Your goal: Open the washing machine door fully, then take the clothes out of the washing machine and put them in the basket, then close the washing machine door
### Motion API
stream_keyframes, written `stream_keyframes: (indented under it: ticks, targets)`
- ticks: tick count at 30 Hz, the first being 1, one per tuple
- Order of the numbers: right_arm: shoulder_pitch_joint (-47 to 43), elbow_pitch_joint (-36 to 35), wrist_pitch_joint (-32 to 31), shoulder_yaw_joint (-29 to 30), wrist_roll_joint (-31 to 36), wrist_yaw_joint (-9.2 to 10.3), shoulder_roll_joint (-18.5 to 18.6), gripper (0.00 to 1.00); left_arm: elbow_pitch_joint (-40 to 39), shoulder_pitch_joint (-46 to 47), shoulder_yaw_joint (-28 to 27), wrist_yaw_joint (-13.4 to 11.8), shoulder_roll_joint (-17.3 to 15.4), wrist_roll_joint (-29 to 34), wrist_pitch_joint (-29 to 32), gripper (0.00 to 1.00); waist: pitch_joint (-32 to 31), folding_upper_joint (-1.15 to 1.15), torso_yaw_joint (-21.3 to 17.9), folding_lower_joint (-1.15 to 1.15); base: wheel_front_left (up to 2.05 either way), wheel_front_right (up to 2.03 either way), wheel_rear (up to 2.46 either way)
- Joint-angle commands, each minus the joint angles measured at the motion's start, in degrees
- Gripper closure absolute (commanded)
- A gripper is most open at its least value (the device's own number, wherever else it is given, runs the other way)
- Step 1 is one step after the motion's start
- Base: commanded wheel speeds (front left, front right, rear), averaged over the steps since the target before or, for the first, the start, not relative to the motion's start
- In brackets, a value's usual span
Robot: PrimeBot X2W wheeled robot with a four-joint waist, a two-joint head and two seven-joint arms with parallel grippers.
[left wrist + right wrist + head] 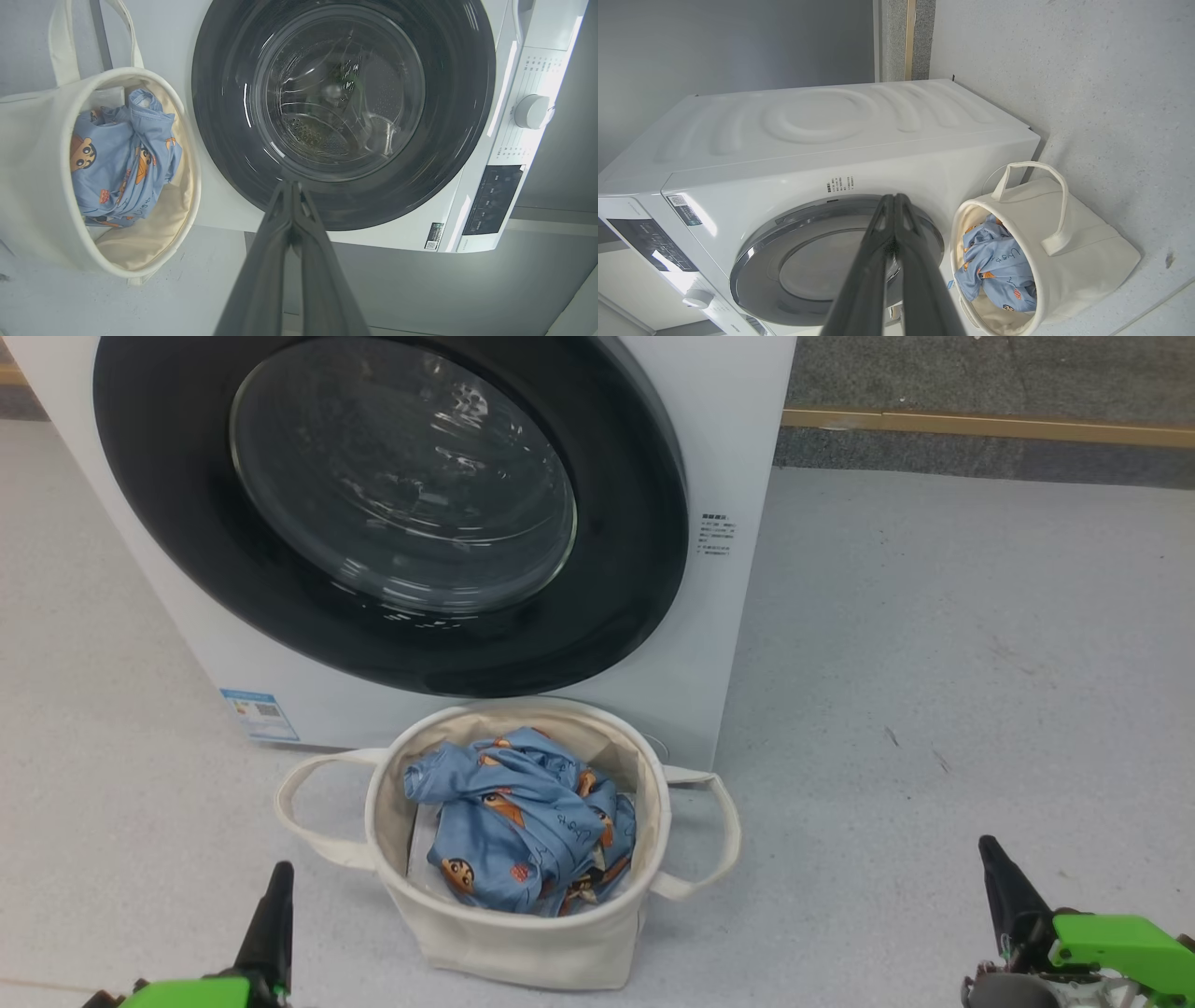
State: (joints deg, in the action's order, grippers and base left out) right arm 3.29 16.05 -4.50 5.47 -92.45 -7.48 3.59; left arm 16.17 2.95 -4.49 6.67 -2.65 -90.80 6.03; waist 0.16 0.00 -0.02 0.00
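Clothes: the light blue soft clothes [523,821] printed with brown and orange cartoon figures lie crumpled inside the basket, below its rim, so nothing trails out.
Basket: the round cream canvas basket [523,947] with two loop handles stands on the grey floor [934,663] just in front of the washer, under the door, so unloading is a short drop.
Door: the large round washing machine door [397,495], a glossy black ring around domed glass, looks flush against the white boxy washing machine [738,448]. The drum [317,135] behind the glass looks bare.
Left gripper: the left gripper [290,185] is clenched on nothing, low and apart from the basket.
Right gripper: the right gripper [894,198] is likewise clenched and empty, well apart.
Stage: probably finished, with the arms parked clear.
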Motion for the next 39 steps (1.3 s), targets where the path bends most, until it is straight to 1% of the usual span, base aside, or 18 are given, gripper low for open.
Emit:
stream_keyframes:
  ticks: [1, 39]
  targets:
    - [2.7, -2.1, -0.6, -0.7, -1.2, -0.01, 0.6, 1.0, -2.1, 3.2, -2.1, 0.8, -0.2, -1.4, 0.5, 1.0, 0.0, 0.0, 0.0, 0.0, 0.0, 0.0, 0.0]
    - [2.8, -2.1, -1.1, 0.0, -0.6, -0.01, 0.1, 1.0, -2.1, 3.2, -2.0, 0.8, -0.2, -1.4, 0.5, 1.0, 0.0, 0.0, 0.0, 0.0, 0.0, 0.0, 0.0]
